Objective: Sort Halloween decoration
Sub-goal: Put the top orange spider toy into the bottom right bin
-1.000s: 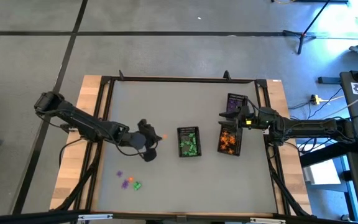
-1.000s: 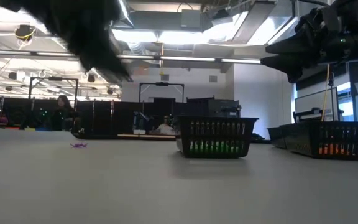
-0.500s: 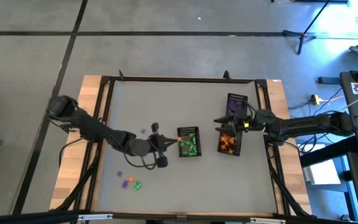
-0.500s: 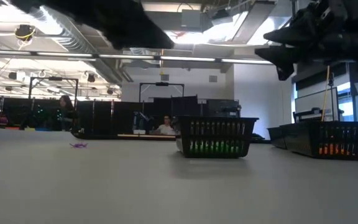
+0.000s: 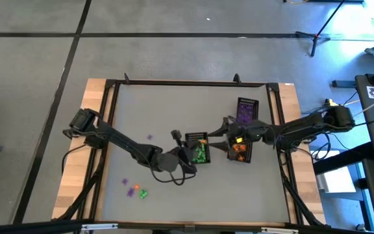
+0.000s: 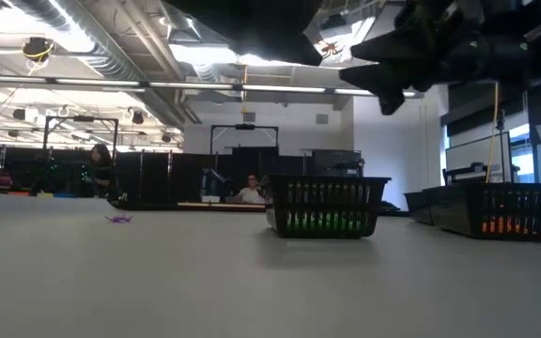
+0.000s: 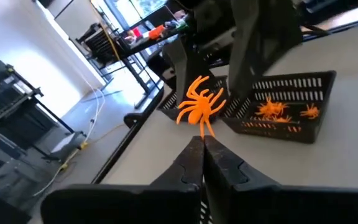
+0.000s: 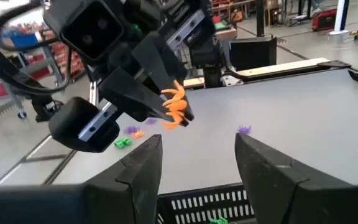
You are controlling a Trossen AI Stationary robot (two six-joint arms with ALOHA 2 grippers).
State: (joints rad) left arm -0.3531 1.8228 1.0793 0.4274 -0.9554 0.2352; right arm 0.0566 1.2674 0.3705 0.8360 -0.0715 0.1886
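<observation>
The left hand (image 7: 202, 144) is pinched shut on an orange spider (image 7: 199, 107), holding it in the air above the middle of the bench (image 5: 174, 104), over the green-filled basket (image 5: 198, 148). The right hand (image 8: 197, 158) faces it from the other side with its two fingers (image 8: 143, 167) spread wide and nothing between them; in the right wrist view the spider sits just beyond the gap, not touching either finger. In the high view the two hands meet between the green-filled basket and the basket of orange pieces (image 5: 239, 149), which stands nearer the bench's right edge. A third basket holding purple pieces (image 5: 246, 110) lies beyond it, toward the far right corner. Loose trinkets remain on the bench: a small cluster of purple, orange and green ones (image 5: 134, 190) near the front left corner, and a single purple one (image 5: 149, 137) farther in from the left edge. In the low view a purple trinket (image 6: 118, 219) lies flat on the bench, well apart from the green-filled basket.
</observation>
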